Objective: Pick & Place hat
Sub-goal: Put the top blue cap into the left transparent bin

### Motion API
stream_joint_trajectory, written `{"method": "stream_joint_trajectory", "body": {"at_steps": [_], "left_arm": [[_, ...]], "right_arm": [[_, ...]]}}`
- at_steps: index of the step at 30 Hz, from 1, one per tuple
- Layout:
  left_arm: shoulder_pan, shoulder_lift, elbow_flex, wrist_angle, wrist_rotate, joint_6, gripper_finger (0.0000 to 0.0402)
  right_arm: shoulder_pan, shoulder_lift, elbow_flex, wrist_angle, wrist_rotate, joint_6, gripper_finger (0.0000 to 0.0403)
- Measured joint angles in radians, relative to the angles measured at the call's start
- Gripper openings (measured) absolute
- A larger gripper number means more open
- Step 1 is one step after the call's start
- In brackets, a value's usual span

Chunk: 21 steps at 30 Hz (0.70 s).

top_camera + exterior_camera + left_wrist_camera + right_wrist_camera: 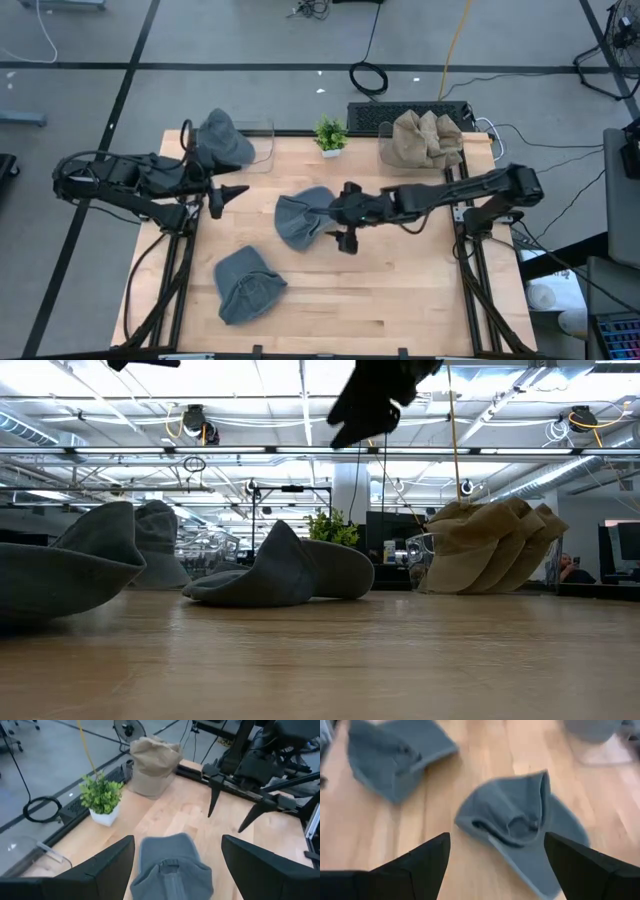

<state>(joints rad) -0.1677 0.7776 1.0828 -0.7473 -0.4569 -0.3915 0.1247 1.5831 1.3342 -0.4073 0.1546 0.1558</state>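
Crumpled grey-blue fabric hat (303,219) is lying mid-table on the pale wooden tabletop (400,280). Right gripper (347,216) is hovering just beside it, fingers spread wide, holding nothing. Left gripper (230,192) is waiting near the table's left edge, also wide.

1. Middle hat (303,220): slate grey-blue, plain.
2. Hat (248,284) nearer the front edge than it: same grey-blue.
3. Hat stack (427,138) by plant (331,133): tan; plant green, white pot.
4. Tabletop (400,290): light wood grain.
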Motion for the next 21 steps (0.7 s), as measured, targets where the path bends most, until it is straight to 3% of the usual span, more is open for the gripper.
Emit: {"method": "stream_joint_trajectory", "body": {"at_steps": [21], "left_arm": [[0.000, 0.000, 0.000, -0.012, 0.073, -0.005, 0.0308]], "right_arm": [[-0.024, 0.248, -0.001, -0.039, 0.011, -0.399, 0.0309]]}}
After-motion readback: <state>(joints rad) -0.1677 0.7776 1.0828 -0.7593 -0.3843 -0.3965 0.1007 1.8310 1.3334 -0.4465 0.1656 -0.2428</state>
